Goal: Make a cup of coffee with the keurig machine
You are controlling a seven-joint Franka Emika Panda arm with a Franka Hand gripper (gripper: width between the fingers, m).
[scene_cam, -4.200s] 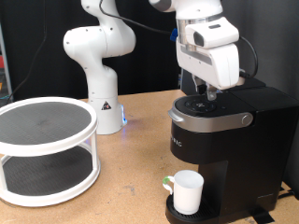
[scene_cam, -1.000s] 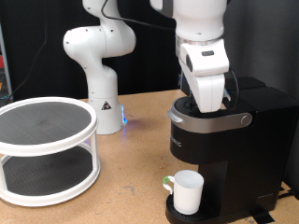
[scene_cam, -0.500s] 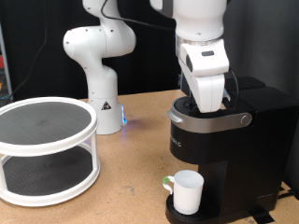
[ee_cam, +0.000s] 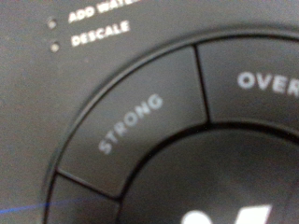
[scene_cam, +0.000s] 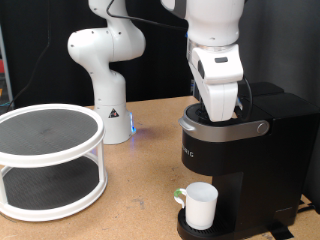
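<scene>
Black and boxy, the keurig machine (scene_cam: 240, 160) filled the lower right of the exterior view, its silver-grey lid handle (scene_cam: 232, 128) curving across the front of its top. Directly above that top stood the white arm, its gripper (scene_cam: 218, 114) lowered onto the button panel in the upper middle-right of the frame; the fingers were hidden behind the hand's housing, so whether they were open or closed could not be told. The wrist view was pressed up close to the panel (ee_cam: 149, 121), blurred, showing a curved ring of dark buttons with the words STRONG (ee_cam: 131, 121) and part of OVER, plus small labels reading ADD WATER and DESCALE at its upper left.

At the bottom of the exterior view, the cup (scene_cam: 200, 206), white with a greenish handle, sat upright on the machine's round drip base. A white two-tier round rack (scene_cam: 50, 160) occupied the lower left, well apart from the machine.
</scene>
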